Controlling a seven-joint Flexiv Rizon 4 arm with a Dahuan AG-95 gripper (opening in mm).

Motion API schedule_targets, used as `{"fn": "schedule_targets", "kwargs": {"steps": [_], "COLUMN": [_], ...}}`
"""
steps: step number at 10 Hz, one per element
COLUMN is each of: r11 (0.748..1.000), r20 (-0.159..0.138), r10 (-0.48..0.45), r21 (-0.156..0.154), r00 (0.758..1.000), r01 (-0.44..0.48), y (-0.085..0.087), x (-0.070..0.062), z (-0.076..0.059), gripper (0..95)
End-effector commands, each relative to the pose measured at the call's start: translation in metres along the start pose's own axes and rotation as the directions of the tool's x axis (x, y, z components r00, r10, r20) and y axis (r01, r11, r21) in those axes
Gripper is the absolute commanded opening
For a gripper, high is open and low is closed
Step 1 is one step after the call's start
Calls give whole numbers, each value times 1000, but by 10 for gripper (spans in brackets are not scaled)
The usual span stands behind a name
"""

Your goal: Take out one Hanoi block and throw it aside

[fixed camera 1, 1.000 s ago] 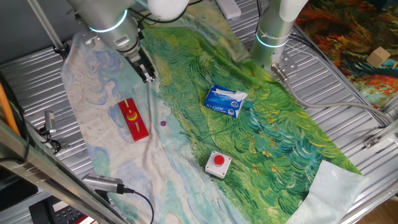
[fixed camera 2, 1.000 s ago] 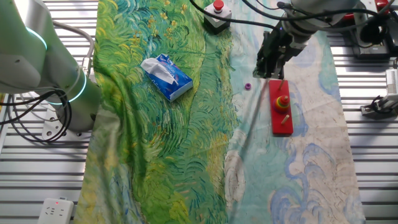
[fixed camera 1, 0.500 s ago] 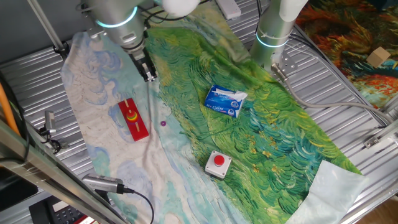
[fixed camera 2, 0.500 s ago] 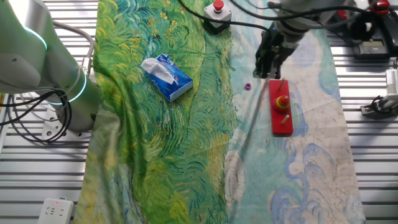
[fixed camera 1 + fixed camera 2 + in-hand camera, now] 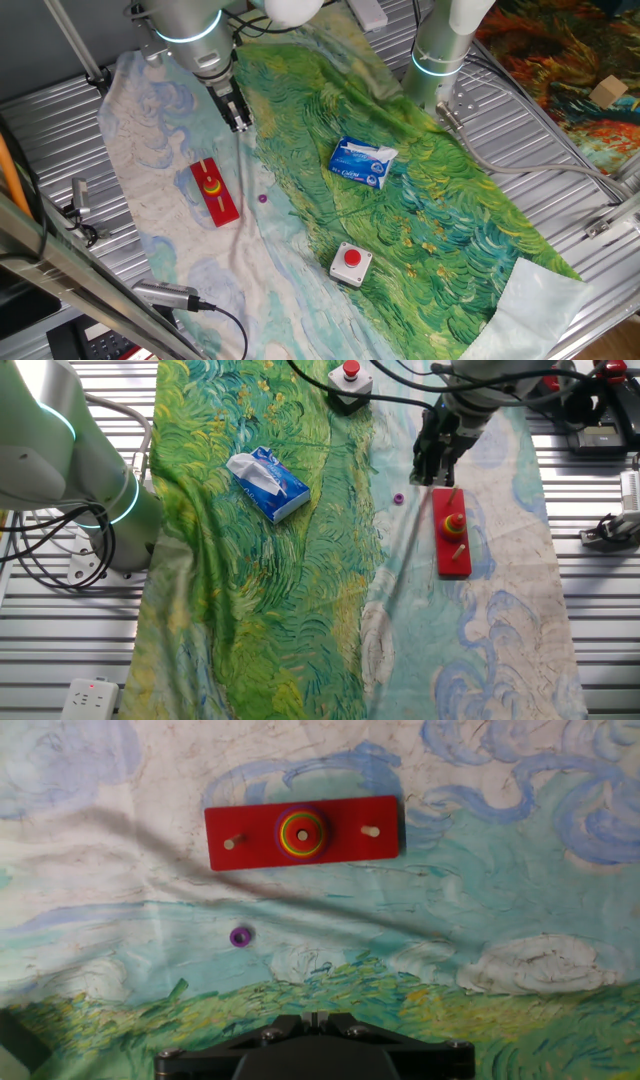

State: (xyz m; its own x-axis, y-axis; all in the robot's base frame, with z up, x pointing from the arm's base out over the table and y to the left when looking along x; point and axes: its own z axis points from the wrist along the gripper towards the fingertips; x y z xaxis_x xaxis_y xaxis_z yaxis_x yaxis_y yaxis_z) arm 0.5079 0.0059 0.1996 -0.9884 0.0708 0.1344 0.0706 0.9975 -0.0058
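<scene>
In the hand view the gripper [image 5: 312, 1018] sits at the bottom edge, fingers pressed together and holding nothing. Just beyond it a small purple ring [image 5: 240, 936] lies on the painted cloth [image 5: 520, 900]. Farther on lies the red base board [image 5: 302, 832], the Hanoi block [image 5: 302, 832] stacked on its middle peg, the side pegs bare.

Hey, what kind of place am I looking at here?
Probably a robotics lab bench: a grey robot arm works over a ribbed metal table draped with a painted cloth, beside a red emergency-style button on a white box.
</scene>
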Motion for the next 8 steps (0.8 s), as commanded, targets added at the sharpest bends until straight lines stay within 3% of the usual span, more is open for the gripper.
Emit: {"fn": "schedule_targets", "kwargs": {"steps": [1, 8], "r11": [1000, 1000], "r20": [2, 1], "r10": [-1, -5], "r21": [1, 0], "r00": [1000, 1000], "r01": [1, 5], "y": [0, 0], "x": [1, 1], "z": [0, 0], "gripper": [0, 0]}}
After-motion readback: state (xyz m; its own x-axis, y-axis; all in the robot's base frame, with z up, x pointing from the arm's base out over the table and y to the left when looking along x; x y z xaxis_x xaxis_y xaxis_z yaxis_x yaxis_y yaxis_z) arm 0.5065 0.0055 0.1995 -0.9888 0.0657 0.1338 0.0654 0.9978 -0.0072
